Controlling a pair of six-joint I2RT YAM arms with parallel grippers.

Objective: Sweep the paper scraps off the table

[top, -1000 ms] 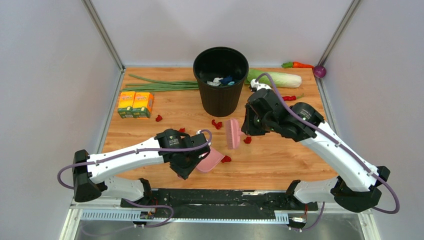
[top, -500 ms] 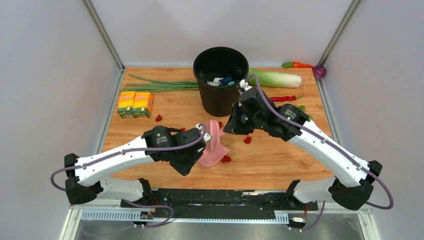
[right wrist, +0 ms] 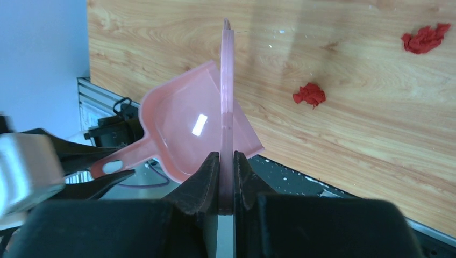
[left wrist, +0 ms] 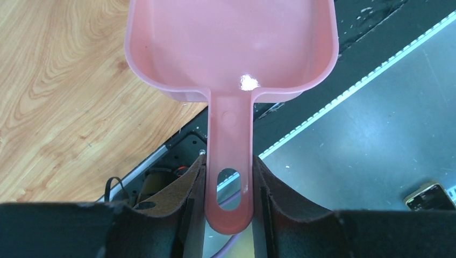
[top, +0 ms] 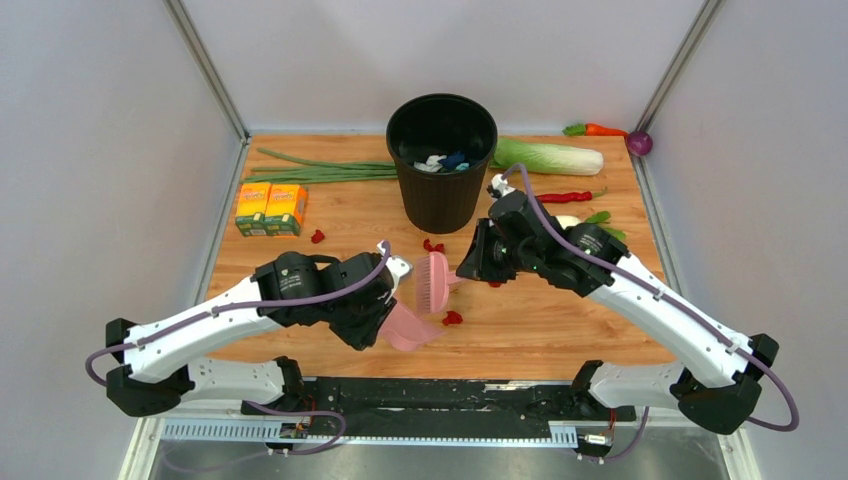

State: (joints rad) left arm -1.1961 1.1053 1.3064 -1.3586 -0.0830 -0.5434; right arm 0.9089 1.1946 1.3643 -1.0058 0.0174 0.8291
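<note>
Holding a tool in each arm: left gripper (left wrist: 228, 185) clenched on the handle of the pink dustpan (left wrist: 231, 43), right gripper (right wrist: 226, 166) clenched on the thin pink brush (right wrist: 227, 97), seen edge-on

Paper scraps (top: 452, 318) lie loose on the counter (top: 540, 330). Top view: nearest one just beside the dustpan mouth at about 2 o'clock, a pair at 12 o'clock near the black bin (top: 441, 160), one alone well off at 10 o'clock by the juice cartons (top: 271, 208)

Brush hangs at 11 o'clock of the nearest scrap, long axis roughly 12 to 6

Judgement: brush must cross to that scrap's 3 o'clock side, then drag toward 9 o'clock into the dustpan. Right arm is nearer for this. Dustpan is held tilted above the counter and may need setting flat first
</note>
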